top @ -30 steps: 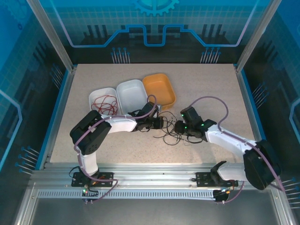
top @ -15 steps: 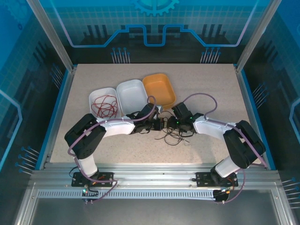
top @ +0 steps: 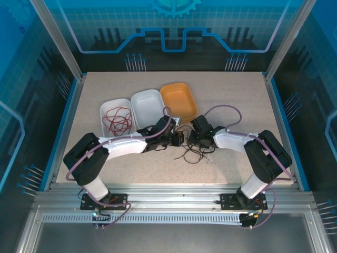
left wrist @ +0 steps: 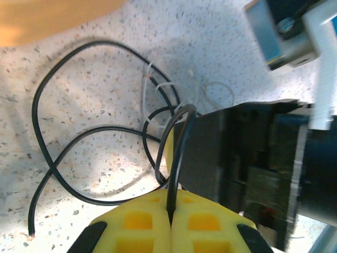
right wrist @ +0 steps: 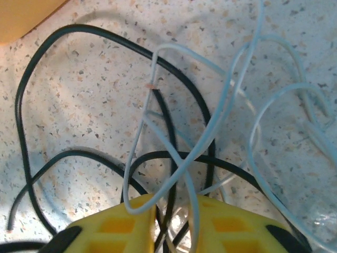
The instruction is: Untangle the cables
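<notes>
Left arm [top: 124, 145]: stretched low toward centre; left pincer [left wrist: 171, 199] pads pressed together on a black cable [left wrist: 176, 158]. Right arm [top: 234, 141]: folded inward; right pincer [right wrist: 176, 204] pads slightly apart.

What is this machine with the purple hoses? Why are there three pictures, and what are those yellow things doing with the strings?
It is a robot with two arms bolted to a table. One picture looks down from above; the other two come from a small camera on each wrist. The yellow things are each arm's fingers. The left tool is shut on a black cable. The right tool has its fingers a little apart, with black and whitish cables running between them. Past the tangle stand three trays: a white tray holding red cables, a second white tray, and an orange tray.
</notes>
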`<move>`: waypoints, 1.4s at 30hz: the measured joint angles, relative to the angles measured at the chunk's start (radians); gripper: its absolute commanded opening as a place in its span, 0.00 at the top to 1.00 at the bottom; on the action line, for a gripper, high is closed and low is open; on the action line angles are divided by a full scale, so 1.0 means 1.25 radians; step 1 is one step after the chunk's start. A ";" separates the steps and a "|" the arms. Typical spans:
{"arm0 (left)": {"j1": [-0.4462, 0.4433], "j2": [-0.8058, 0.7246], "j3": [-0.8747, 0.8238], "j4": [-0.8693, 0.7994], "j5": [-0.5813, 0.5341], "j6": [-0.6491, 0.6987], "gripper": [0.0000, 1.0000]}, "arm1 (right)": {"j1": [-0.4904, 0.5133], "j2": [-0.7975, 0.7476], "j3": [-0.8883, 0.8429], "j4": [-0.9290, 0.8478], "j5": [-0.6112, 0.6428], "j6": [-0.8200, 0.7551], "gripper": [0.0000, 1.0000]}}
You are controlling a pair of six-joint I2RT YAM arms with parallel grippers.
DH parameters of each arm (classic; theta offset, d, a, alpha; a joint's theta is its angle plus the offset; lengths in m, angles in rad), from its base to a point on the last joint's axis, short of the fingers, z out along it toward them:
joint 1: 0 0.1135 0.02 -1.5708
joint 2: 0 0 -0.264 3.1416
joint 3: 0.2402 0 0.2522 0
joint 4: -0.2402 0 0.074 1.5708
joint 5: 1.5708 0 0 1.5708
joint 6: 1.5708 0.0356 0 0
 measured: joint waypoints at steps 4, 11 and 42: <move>0.000 -0.070 -0.014 -0.027 -0.035 0.013 1.00 | 0.000 0.000 0.000 0.003 0.000 0.002 0.88; 0.000 -0.179 -0.022 -0.085 -0.091 0.039 1.00 | 0.000 -0.002 -0.014 0.017 0.000 -0.002 0.99; 0.061 -0.526 -0.039 -0.282 -0.340 0.148 1.00 | -0.002 -0.120 -0.091 0.010 0.018 -0.013 1.00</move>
